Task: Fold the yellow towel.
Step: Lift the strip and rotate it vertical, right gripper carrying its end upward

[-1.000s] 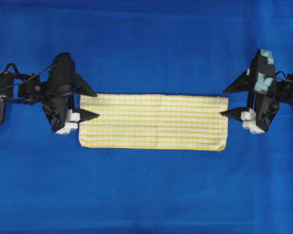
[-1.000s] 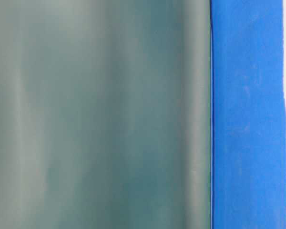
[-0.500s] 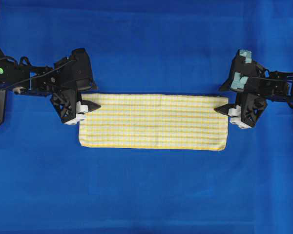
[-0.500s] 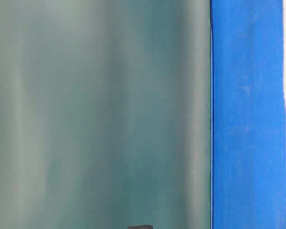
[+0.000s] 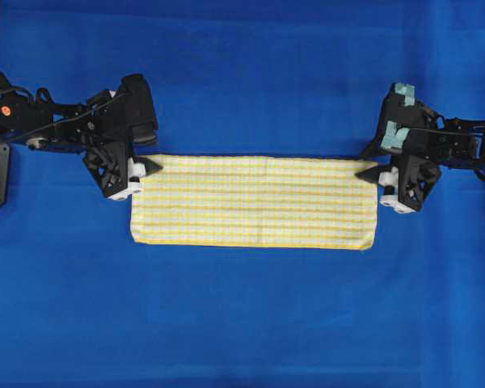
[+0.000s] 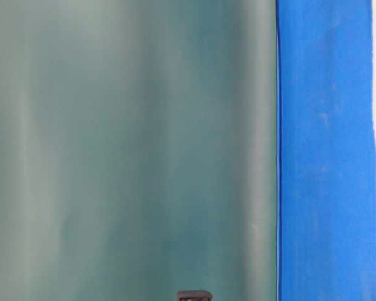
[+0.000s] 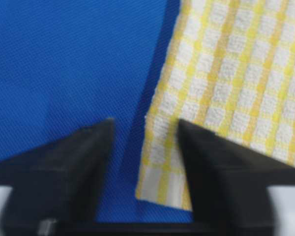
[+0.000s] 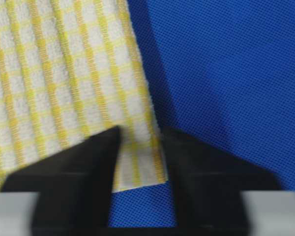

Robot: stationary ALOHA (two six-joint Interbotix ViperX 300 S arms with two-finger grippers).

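The yellow towel [image 5: 253, 201] lies flat on the blue table covering [image 5: 242, 81] as a long strip. My left gripper [image 5: 149, 166] is at its far left corner and my right gripper [image 5: 367, 171] at its far right corner. In the left wrist view the left gripper [image 7: 145, 135] is open; the towel corner [image 7: 160, 172] lies between the fingers [image 7: 81, 167], against the right one, with blue showing beside the left one. In the right wrist view the right gripper [image 8: 140, 132] is narrowly open astride the towel corner [image 8: 137, 164], which lies flat.
The table-level view shows only a blurred grey-green surface [image 6: 131, 150], a blue strip [image 6: 326, 150] and a small dark part [image 6: 194, 295] at the bottom edge. Blue covering surrounds the towel on all sides.
Both grippers have moved from the towel's short edges to its far corners, and their jaws have narrowed around the corners. The towel has not moved.
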